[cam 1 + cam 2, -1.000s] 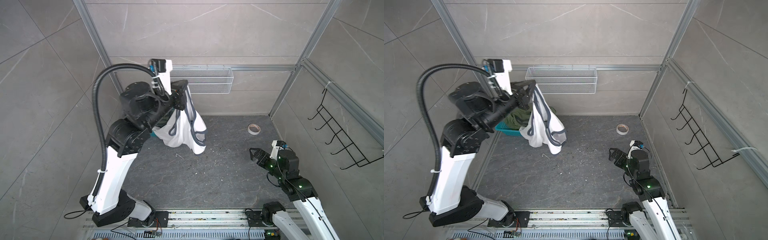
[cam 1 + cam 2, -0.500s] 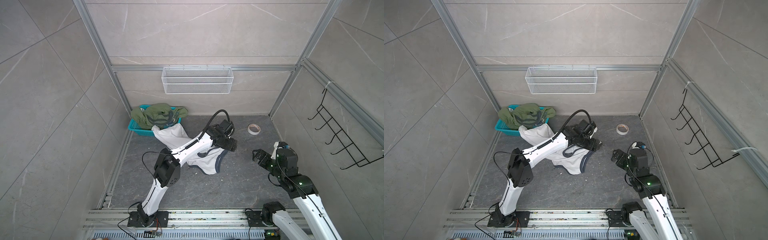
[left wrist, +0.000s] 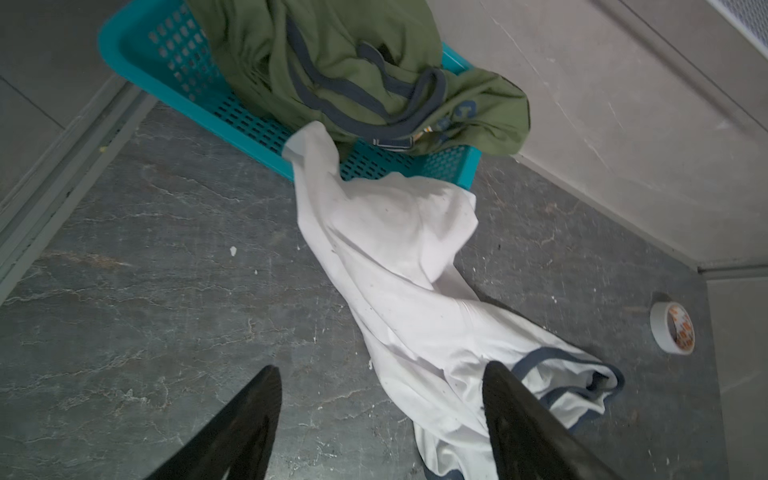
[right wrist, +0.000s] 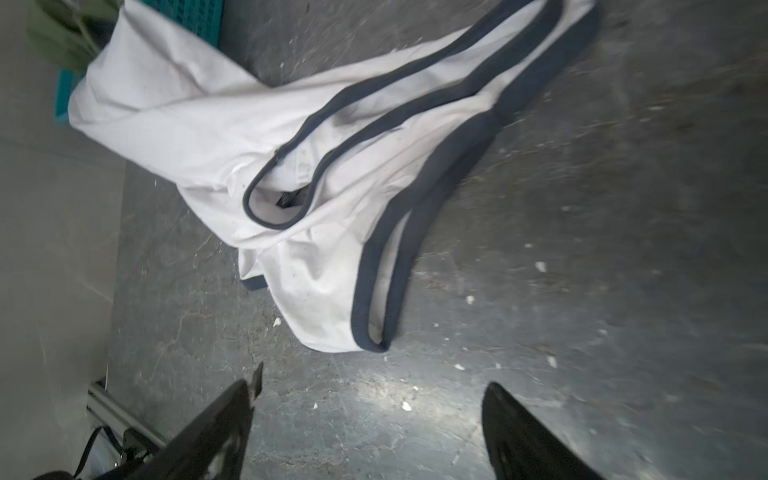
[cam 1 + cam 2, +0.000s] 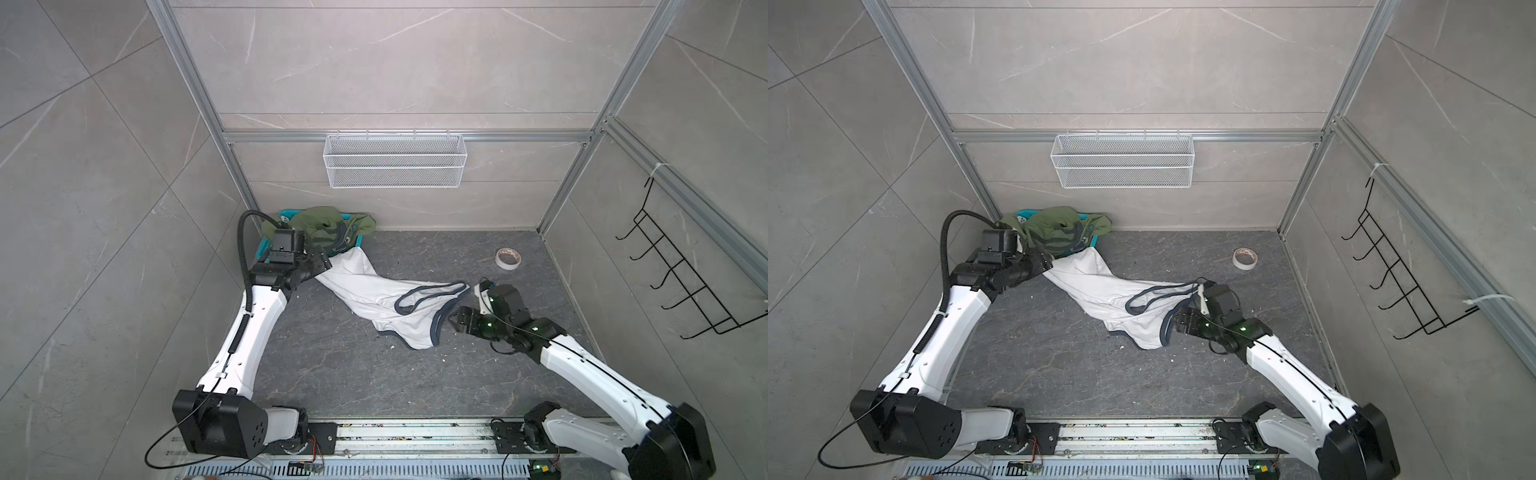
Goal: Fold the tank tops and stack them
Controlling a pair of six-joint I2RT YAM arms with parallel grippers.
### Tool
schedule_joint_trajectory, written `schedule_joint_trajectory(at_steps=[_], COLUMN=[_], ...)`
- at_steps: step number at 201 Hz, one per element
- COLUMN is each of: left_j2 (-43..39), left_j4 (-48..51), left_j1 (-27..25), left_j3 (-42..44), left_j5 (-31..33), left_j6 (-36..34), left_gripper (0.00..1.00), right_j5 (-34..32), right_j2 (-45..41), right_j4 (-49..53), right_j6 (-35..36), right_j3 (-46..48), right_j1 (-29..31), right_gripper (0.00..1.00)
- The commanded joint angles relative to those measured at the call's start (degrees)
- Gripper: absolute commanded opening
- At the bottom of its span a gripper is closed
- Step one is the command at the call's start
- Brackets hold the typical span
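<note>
The white tank top [image 5: 374,291] [image 5: 1100,291] lies crumpled in a long strip on the floor. One corner [image 3: 307,141] rests on the teal basket's rim, and its navy-trimmed straps [image 4: 415,124] point toward the right arm. The olive green tank top [image 5: 320,224] [image 5: 1054,228] [image 3: 332,54] is heaped in the basket. My left gripper [image 5: 322,265] [image 5: 1044,266] [image 3: 378,374] is open and empty beside the basket end of the white top. My right gripper [image 5: 452,322] [image 5: 1177,322] [image 4: 370,386] is open and empty, just short of the strap end.
The teal basket [image 5: 261,249] [image 3: 174,54] stands in the back left corner against the wall. A tape roll [image 5: 508,258] [image 5: 1244,258] lies at the back right. A white wire shelf [image 5: 395,166] hangs on the back wall and a black hook rack [image 5: 685,282] on the right wall.
My left gripper held the white tank top up high, carried it out over the floor, let go and drew back to the basket. My right gripper has moved in toward the straps.
</note>
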State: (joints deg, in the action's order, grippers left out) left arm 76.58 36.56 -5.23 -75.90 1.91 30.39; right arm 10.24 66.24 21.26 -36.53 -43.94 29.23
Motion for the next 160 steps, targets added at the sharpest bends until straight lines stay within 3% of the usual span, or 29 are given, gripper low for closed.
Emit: schedule_joint_trajectory(at_steps=[1,23,76,126,160], left_j2=[4.75,12.15,23.66,30.00,30.87], left_j4=[-7.11,-7.65,-9.22,-9.29,-6.82], left_j1=[4.69,6.28,6.47,6.46,6.39], left_j3=[0.67,-3.20,-9.94,-14.30,-14.59], left_j5=[-6.23,-9.47,-9.17,-10.59,-8.21], left_j6=[1.12,0.86,1.17,-0.02,0.84], left_gripper=[0.78,0.75,0.63,0.43,0.45], right_j5=[-2.04,-2.81,-4.22,-4.97,-6.00], right_j2=[5.66,12.80,23.54,26.90,26.47], right_j4=[-6.88,-8.81,-9.14,-9.05,-8.36], right_j6=[-3.13,-3.57,-2.98,-2.30,-2.31], right_j3=[-3.50,-6.94,-13.87,-15.47,-14.94], right_j1=[3.31,5.92,9.67,10.84,10.89], right_gripper=[0.84,0.82,0.77,0.75,0.75])
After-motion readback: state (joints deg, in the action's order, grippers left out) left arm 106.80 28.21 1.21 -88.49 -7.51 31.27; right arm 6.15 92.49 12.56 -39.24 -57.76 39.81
